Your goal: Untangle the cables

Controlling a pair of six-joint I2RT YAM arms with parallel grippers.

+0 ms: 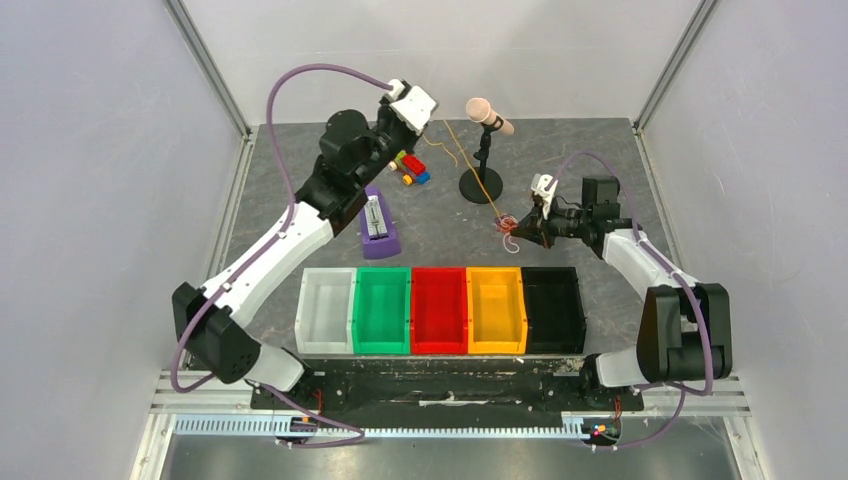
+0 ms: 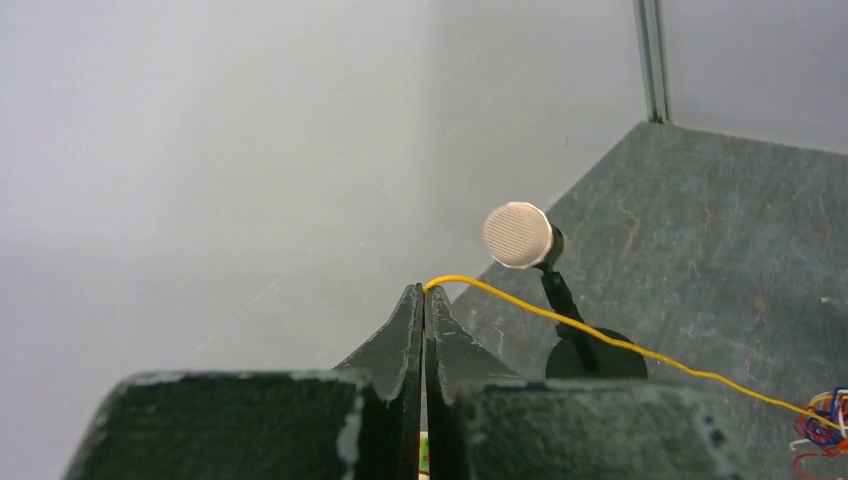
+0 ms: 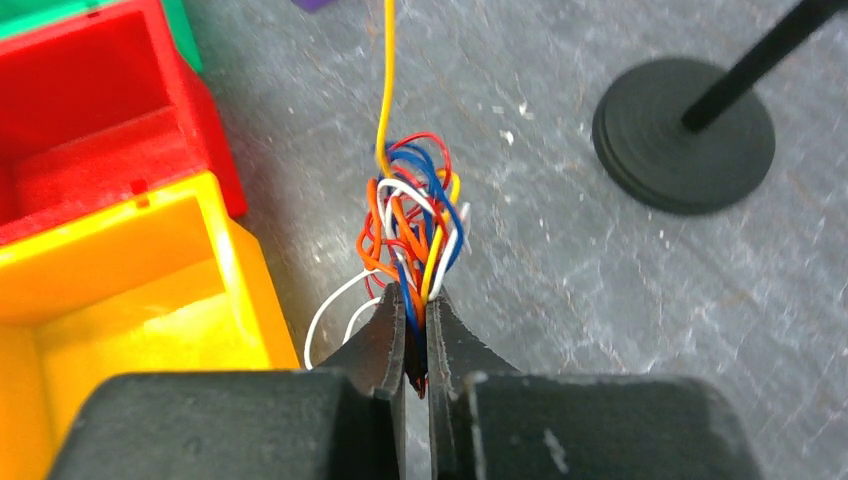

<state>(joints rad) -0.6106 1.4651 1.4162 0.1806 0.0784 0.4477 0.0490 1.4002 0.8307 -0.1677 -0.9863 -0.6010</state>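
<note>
Two arms work over a grey table (image 1: 600, 150), which fills most of the top view. We see the left arm (image 1: 290, 235) reaching toward the back middle of the table. The right arm (image 1: 640, 265) bends inward from the right side toward the middle.

Five open bins stand side by side near the arm bases: a white bin (image 1: 327, 310), a green bin (image 1: 381, 308), a red bin (image 1: 439, 308), an orange bin (image 1: 496, 308) and a black bin (image 1: 553, 308). Just behind the green bin lies a purple block (image 1: 377, 225). A microphone (image 1: 488, 115) stands upright on a stand with a round black base (image 1: 481, 186), farther back. Some coloured toy bricks (image 1: 412, 167) lie between the left arm and that base.

The cables (image 3: 415, 215) form a small knot of white, blue, red, orange and yellow strands. The knot sits just in front of the base, behind the orange bin. The right claw (image 3: 418, 300) is closed on the knot's near end, strands pinched between its fingertips. We cannot tell whether the knot touches the table.

One yellow wire (image 2: 600, 338) leaves the knot and runs up past the stand to the left claw (image 2: 424, 290). That claw is closed, pinching the wire partway along at its tips.
</note>
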